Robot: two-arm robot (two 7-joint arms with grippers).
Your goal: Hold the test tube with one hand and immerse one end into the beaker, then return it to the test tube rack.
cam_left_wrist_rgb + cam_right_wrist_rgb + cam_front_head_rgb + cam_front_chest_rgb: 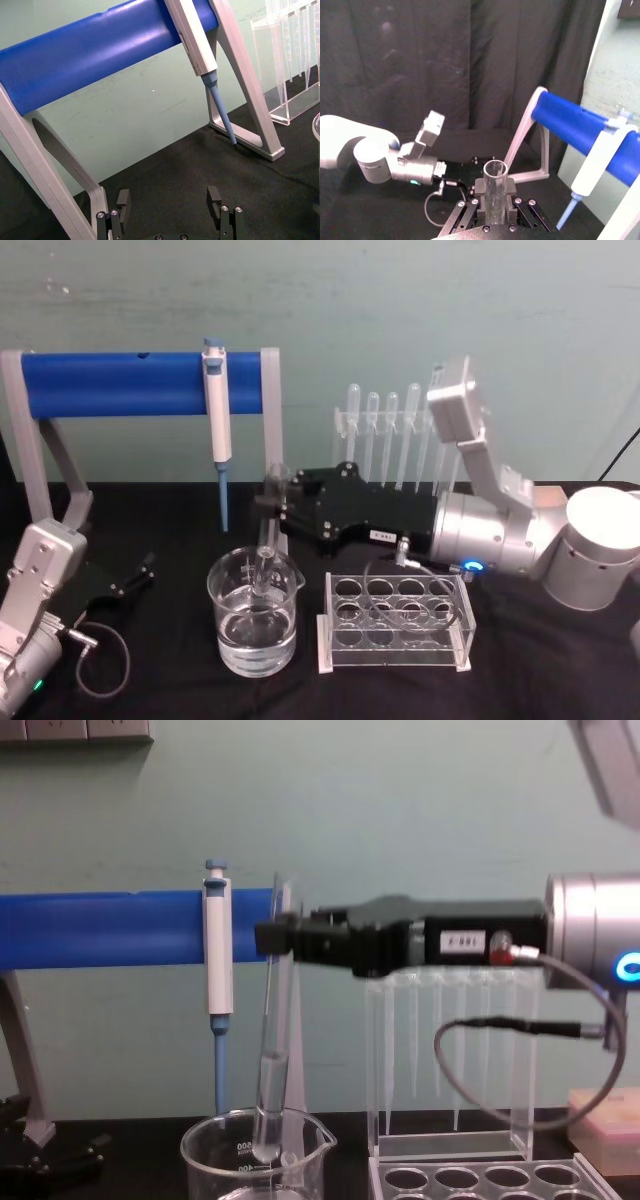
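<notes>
Your right gripper (272,502) reached in from the right, held level above the beaker (222,612). Its fingers were closed tight on the test tube (266,552), gripping it just under the open rim. In the right wrist view the tube (495,192) sat clamped between the two pads, with the rim standing clear above them.

In the chest view the tube (270,1055) hung nearly upright, leaning a little. Its round end was down past the rim, inside the beaker (212,1158). Water stood in the lower part of the beaker. You could not tell whether the tube's tip was touching it.

The test tube rack (396,642) sat on the black cloth just right of the beaker, its holes vacant.

Your left gripper (140,575) lay low at the left of the table, well apart from the beaker. Its fingers (214,197) were spread wide and held nothing.

Behind, the pipettor (217,410) hung from the blue bar (120,382).
</notes>
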